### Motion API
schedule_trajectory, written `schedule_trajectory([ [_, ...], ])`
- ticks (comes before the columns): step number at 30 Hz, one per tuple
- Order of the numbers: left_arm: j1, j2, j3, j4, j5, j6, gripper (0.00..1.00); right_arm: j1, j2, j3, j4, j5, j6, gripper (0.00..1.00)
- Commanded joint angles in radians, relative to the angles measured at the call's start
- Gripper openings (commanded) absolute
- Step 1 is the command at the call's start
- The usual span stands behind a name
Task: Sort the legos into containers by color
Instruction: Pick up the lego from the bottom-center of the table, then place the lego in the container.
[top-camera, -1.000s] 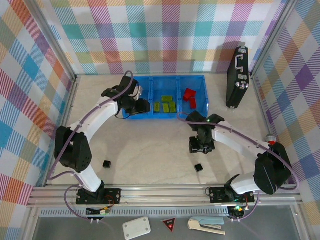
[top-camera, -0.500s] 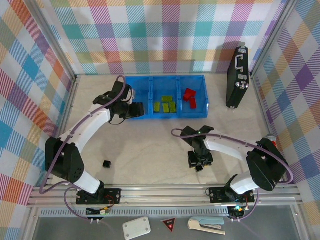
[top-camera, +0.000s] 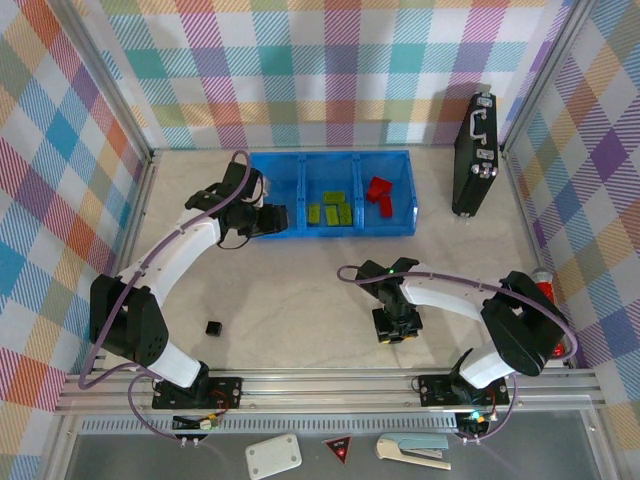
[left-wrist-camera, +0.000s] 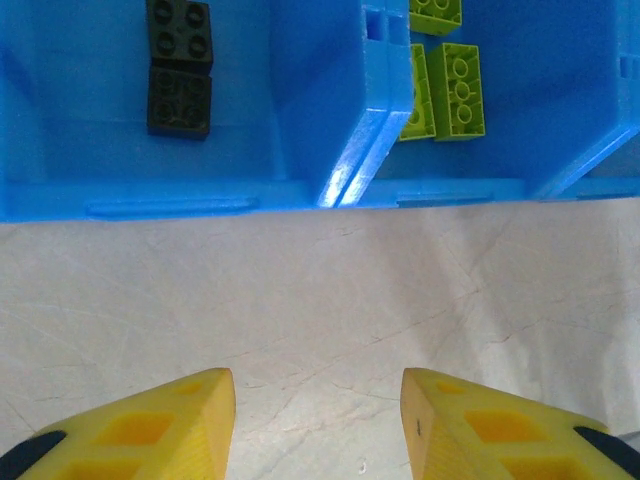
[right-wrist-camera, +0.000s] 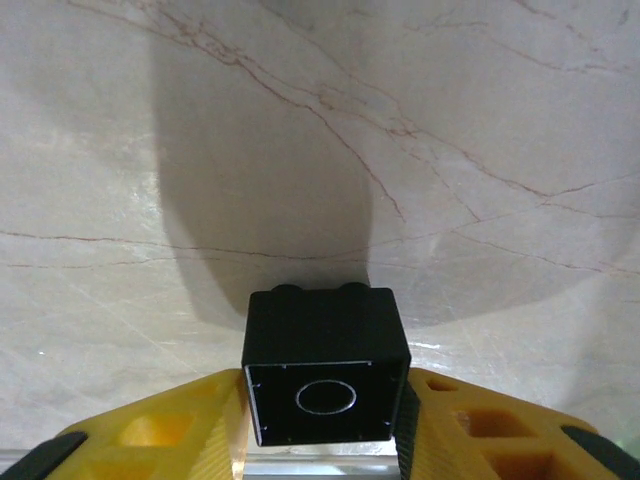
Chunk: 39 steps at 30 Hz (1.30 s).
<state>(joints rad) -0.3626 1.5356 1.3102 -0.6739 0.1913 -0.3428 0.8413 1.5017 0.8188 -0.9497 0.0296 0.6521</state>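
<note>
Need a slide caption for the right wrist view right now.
Right end effector closes on a black lego cube between yellow fingers, marbled table beyond.

The overhead camera hung above and behind the arm bases, looking steeply down over the whole desk (top-camera: 300, 290) with the blue tray (top-camera: 340, 232) at its far side. The left wrist camera looked past its end effector (left-wrist-camera: 316, 382) from close by at that tray's near wall and its left and middle compartments, which the overhead shared. The right wrist camera sat almost on the desk, facing along its end effector (right-wrist-camera: 325, 400) at a black lego cube (right-wrist-camera: 325, 335).
</note>
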Motion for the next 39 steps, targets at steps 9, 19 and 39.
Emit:
schedule_trajectory([
  [9,0.06,-0.072,-0.03,-0.02,-0.013,0.024,0.48,0.019,0.031,0.07,-0.023,0.01,0.016,0.4],
  [19,0.208,-0.172,-0.081,-0.124,-0.01,0.079,0.48,0.03,0.149,0.287,-0.048,0.014,-0.032,0.39],
  [39,0.402,-0.208,-0.243,-0.077,-0.018,0.212,0.49,0.04,0.589,1.098,-0.101,0.065,-0.164,0.37],
])
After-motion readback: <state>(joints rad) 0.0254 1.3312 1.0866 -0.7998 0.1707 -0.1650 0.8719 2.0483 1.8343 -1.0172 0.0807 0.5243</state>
